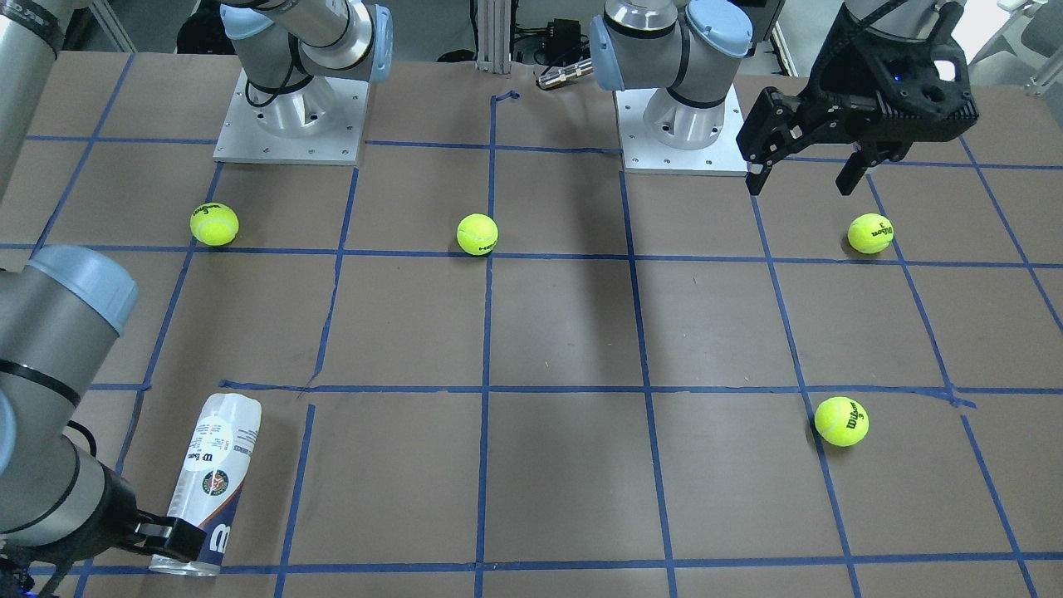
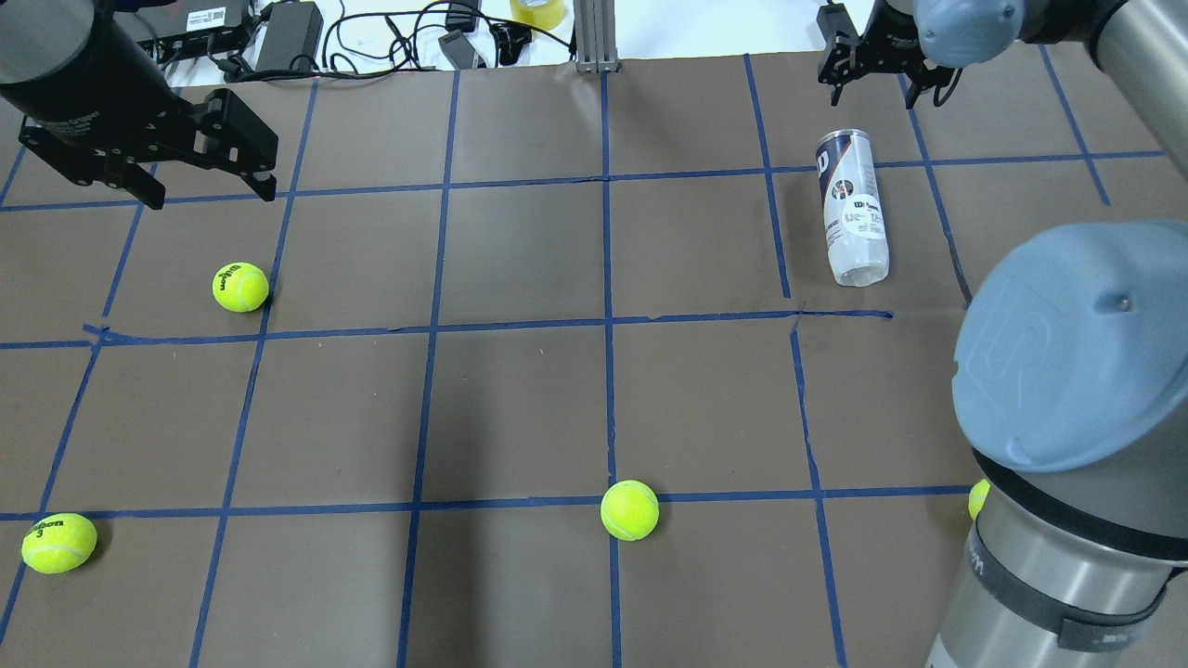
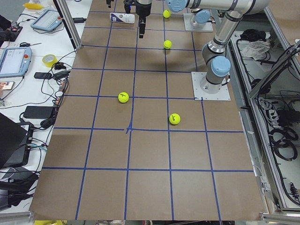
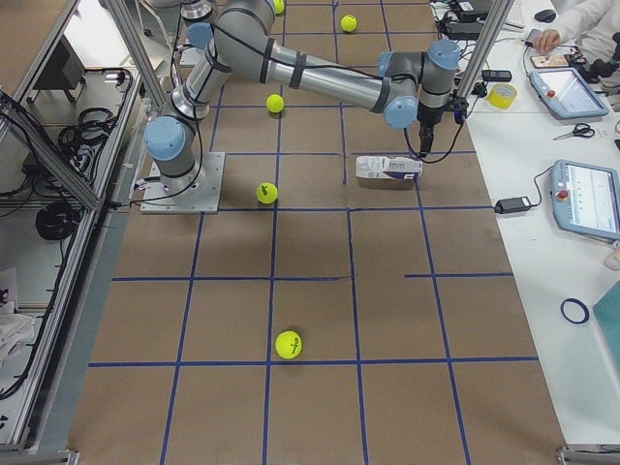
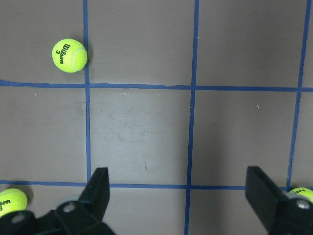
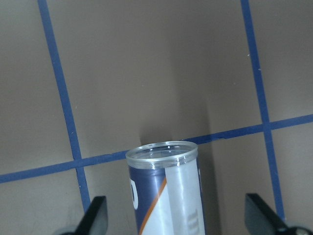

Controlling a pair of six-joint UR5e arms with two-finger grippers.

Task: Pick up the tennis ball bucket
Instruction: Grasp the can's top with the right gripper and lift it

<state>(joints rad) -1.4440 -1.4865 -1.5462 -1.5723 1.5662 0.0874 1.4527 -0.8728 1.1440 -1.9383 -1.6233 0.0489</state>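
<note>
Tennis ball bucket (image 2: 852, 209): lying on its side on the table (image 2: 520, 408), in the far square on the robot's right. Right gripper (image 2: 879, 91): hovering over its navy end, jaws spread, grasping nothing. Left gripper (image 1: 801, 184): hanging released, well apart.

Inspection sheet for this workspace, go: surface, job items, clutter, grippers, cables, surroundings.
Surface: brown paper-covered table marked with a blue tape grid.
Job's things: slim clear plastic can with a white and navy Wilson label, lying on its side near the operators' edge, not lifted.
Clutter: four loose yellow-green tennis balls, all apart from the can.
Grippers: left gripper open, hanging over bare table; right gripper open, fingers above the can's navy end, gaps showing.
Cables: black cables and a black power brick beyond the table's edge.
Surroundings: white bench with tablet-like pendants and a yellow tape roll.
</note>
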